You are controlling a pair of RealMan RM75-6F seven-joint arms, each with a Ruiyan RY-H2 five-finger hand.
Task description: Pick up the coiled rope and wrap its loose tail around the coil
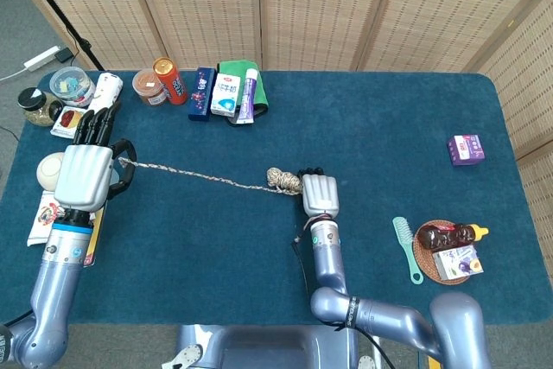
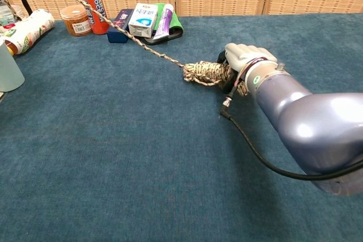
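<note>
Gripping coil (image 1: 283, 180) mid-table, right hand (image 1: 319, 195) closed around it. Left hand (image 1: 85, 175) pinches tail (image 1: 199, 177), stretched taut leftward, raised off table (image 1: 389, 127). Wraps visible already; winding seemingly well under way.

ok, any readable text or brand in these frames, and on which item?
"OCEAN", or close to it, runs vertically on the orange can; the letters are soft.
White carton: blue print, too blurred to read.
Purple tube: print too small.
White bottle lying at left: label unreadable.
Purple box at right: too small.
</note>
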